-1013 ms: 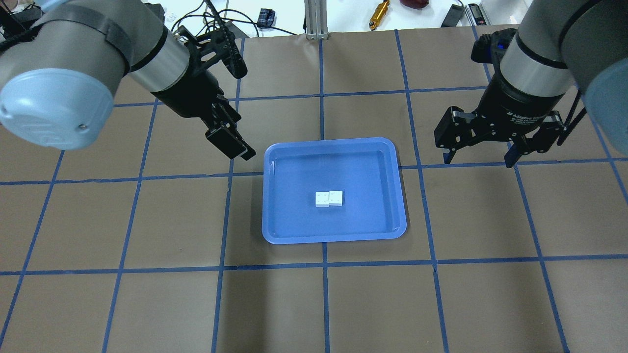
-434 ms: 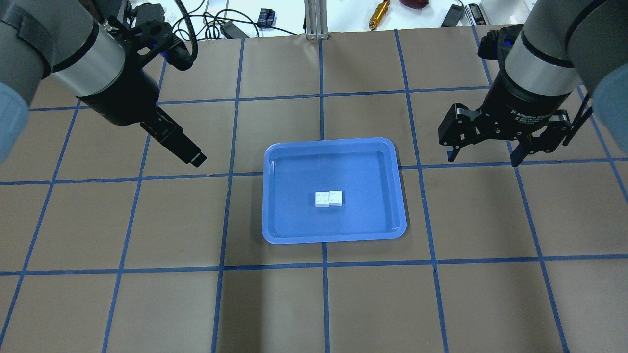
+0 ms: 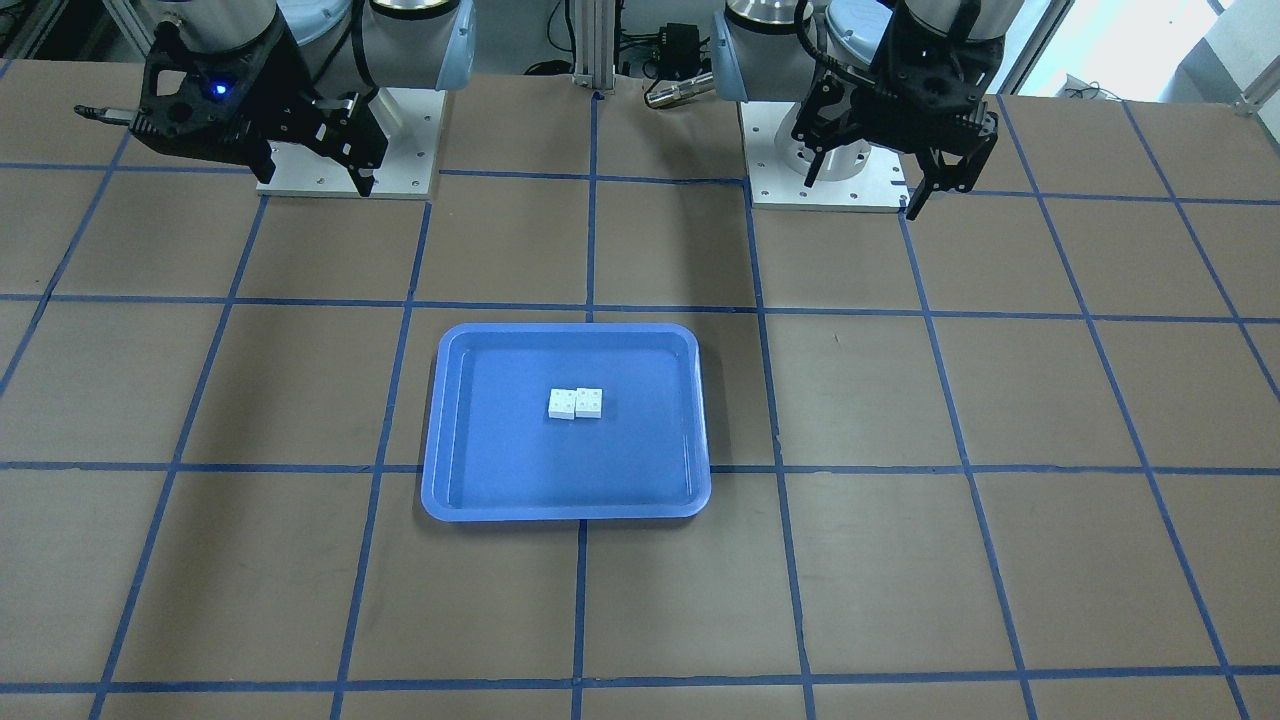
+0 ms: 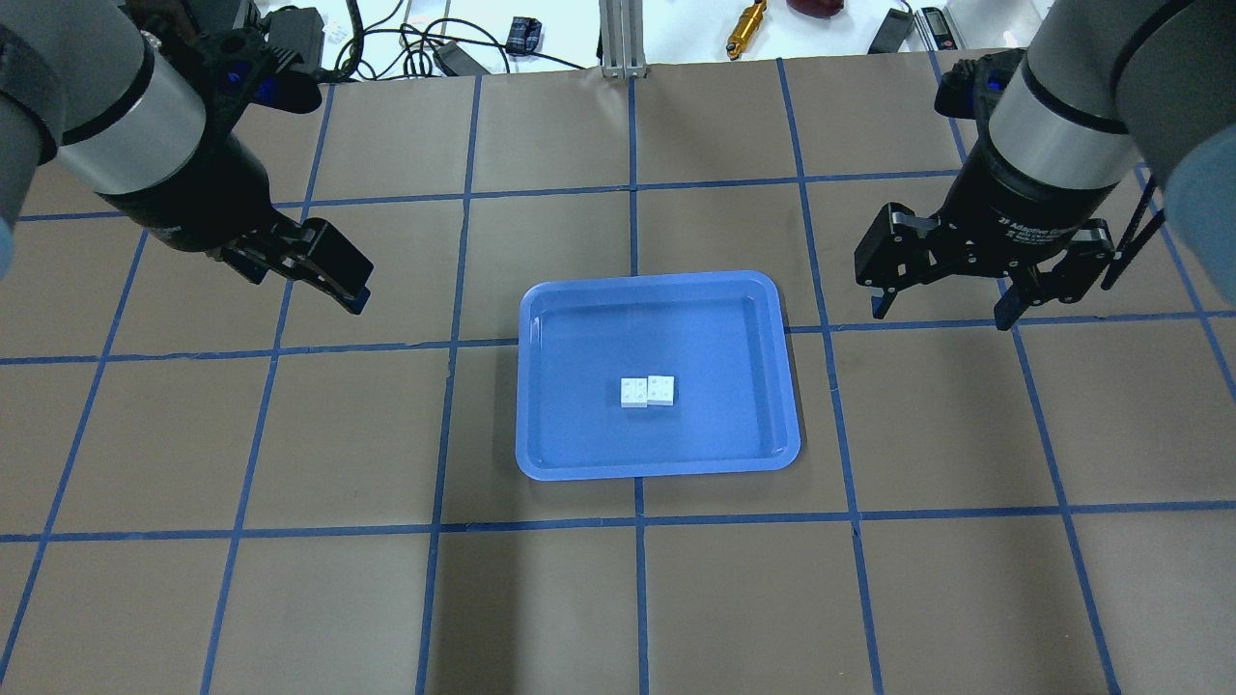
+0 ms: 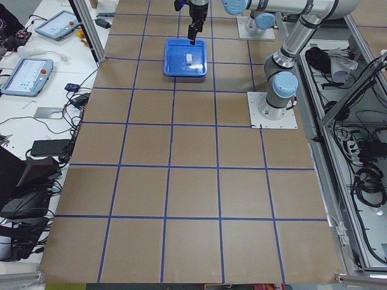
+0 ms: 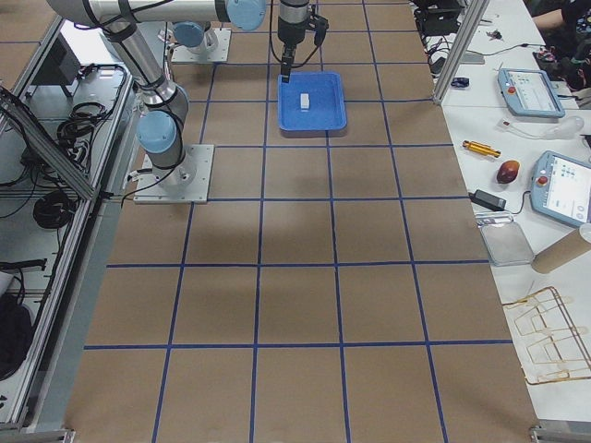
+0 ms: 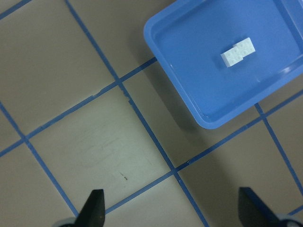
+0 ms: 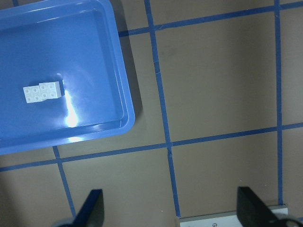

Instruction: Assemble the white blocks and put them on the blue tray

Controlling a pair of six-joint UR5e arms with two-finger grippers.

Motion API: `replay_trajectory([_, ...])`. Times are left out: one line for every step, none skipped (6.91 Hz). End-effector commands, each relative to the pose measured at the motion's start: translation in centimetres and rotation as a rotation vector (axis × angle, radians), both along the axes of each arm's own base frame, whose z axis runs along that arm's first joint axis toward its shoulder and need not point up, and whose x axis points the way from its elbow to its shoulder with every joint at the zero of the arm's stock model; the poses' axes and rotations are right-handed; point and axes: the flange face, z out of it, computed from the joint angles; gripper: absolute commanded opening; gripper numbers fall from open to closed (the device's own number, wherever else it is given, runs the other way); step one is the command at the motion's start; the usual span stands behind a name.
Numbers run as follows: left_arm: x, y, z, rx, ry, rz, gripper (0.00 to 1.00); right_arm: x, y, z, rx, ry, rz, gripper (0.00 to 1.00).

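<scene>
The two white blocks (image 4: 647, 391) sit joined side by side, slightly offset, near the middle of the blue tray (image 4: 579, 319). They also show in the front view (image 3: 576, 403) and in both wrist views (image 7: 238, 52) (image 8: 42, 91). My left gripper (image 4: 314, 280) is open and empty, above the table well to the left of the tray. My right gripper (image 4: 941, 314) is open and empty, above the table to the right of the tray. In the front view the tray (image 3: 480, 450) lies in front of both grippers, the left (image 3: 865, 190) and the right (image 3: 318, 178).
The table is brown with a grid of blue tape lines. Cables, a gold tool (image 4: 745, 27) and an aluminium post (image 4: 623, 39) lie beyond its far edge. The two arm base plates (image 3: 345, 140) (image 3: 830, 160) stand at the robot's side of the table.
My left gripper has moved left, away from the tray, and turned. My right gripper has barely shifted. The blocks and tray have not moved.
</scene>
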Motion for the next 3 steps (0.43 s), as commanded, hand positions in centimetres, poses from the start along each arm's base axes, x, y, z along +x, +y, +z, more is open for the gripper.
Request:
replay_trajectory([0.1, -0.9, 0.34, -0.066, 0.002, 0.116, 1.0, 0.01, -0.03, -0.08, 0.003, -0.001, 0.0, 1.0])
replay_trajectory([0.1, -0.9, 0.34, -0.066, 0.002, 0.117, 1.0, -0.02, 0.02, -0.01, 0.002, 0.002, 0.0, 1.0])
replay_trajectory([0.1, -0.96, 0.27, -0.065, 0.003, 0.122, 1.0, -0.02, 0.02, -0.01, 0.002, 0.002, 0.002, 1.0])
